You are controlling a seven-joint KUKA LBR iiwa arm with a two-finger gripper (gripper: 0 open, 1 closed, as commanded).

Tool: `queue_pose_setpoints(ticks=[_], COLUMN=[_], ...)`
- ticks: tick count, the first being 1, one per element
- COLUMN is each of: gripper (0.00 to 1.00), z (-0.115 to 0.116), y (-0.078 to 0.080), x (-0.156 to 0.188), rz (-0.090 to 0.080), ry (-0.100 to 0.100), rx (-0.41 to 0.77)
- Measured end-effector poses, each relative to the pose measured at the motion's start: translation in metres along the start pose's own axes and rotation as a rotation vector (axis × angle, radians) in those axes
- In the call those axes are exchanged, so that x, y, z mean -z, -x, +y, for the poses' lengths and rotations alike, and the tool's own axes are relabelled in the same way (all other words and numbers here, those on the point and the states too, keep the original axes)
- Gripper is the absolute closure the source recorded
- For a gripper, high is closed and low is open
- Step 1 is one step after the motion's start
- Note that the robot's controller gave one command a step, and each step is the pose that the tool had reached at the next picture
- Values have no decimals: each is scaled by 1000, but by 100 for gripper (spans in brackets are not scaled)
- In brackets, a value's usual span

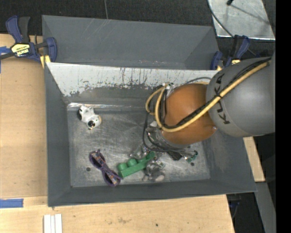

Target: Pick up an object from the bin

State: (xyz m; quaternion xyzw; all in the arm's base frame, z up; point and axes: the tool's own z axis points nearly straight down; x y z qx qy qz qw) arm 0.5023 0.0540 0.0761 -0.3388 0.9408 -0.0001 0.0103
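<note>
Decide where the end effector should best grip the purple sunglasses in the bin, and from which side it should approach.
Probably the middle of the purple sunglasses, from straight above, closing across their narrow width. They lie flat and diagonal on the bin floor; the green block crowds their right end.

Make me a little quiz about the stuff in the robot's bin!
1. True or false: the white toy lies by itself at the upper left of the bin floor, apart from the other things.
2. What colour are the glasses? A) purple B) red C) yellow
3. Fill in the gap: right beside the glasses lies a ____ block.
Key: 1 true; 2 A; 3 green.
</note>
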Motion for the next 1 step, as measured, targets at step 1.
queue_pose_setpoints(ticks=[1], gripper=[100], z=[-30], y=[-6], x=[150], rz=[14], ry=[4], rx=[-3])
